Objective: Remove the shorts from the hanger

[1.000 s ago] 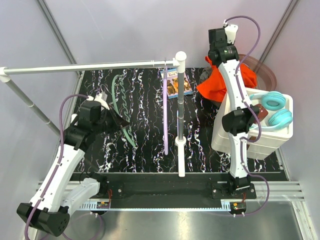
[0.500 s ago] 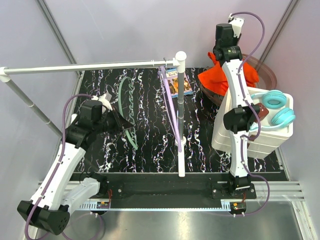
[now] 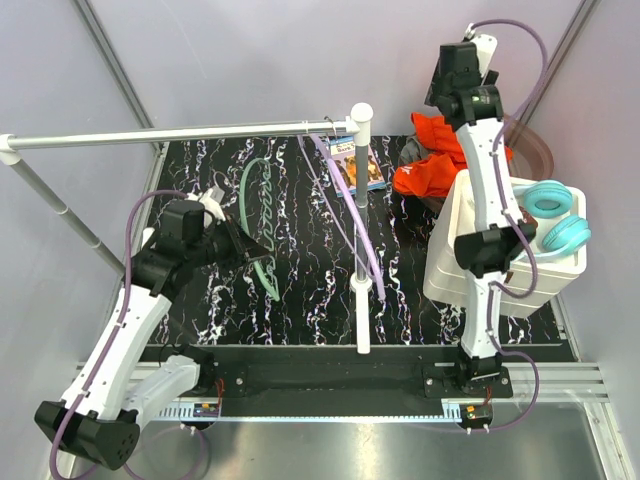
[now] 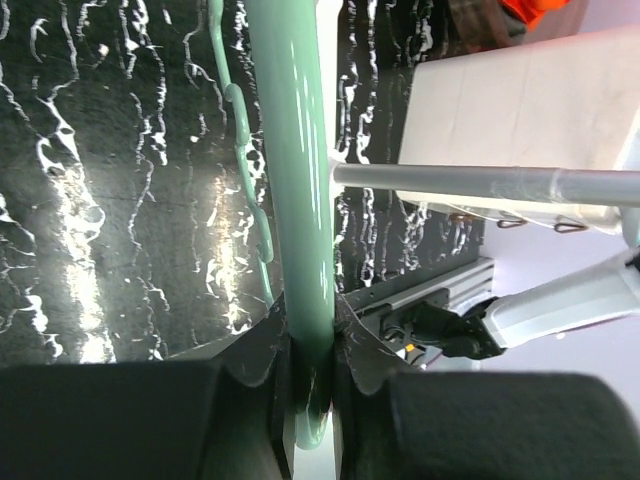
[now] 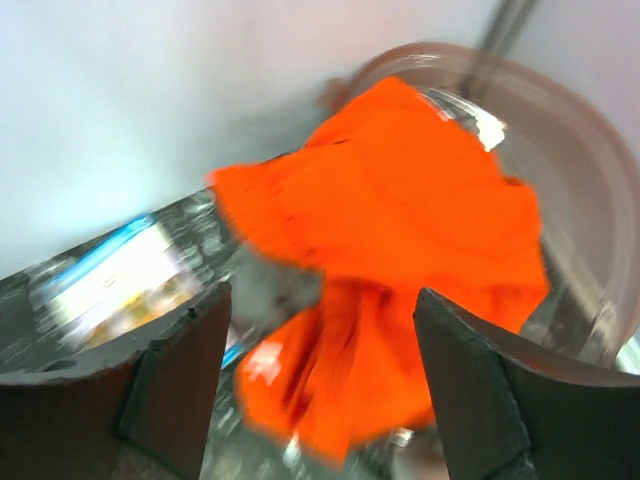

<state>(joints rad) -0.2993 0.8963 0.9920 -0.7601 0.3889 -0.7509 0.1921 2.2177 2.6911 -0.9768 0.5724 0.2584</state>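
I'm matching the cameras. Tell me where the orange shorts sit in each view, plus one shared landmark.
Top external: the orange shorts lie far right, beyond the white box.
Left wrist: orange shorts, a sliver at the top right corner, above the white box.
Right wrist: the orange shorts fill the centre, blurred.
Landmark: the white box, in the top and left wrist views only.

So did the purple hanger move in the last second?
Yes. The purple hanger swung right at its lower end: it hung left of the white post, and now ends right of it.

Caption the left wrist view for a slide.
Left claw clamps the mint-green hanger above the black marbled table.
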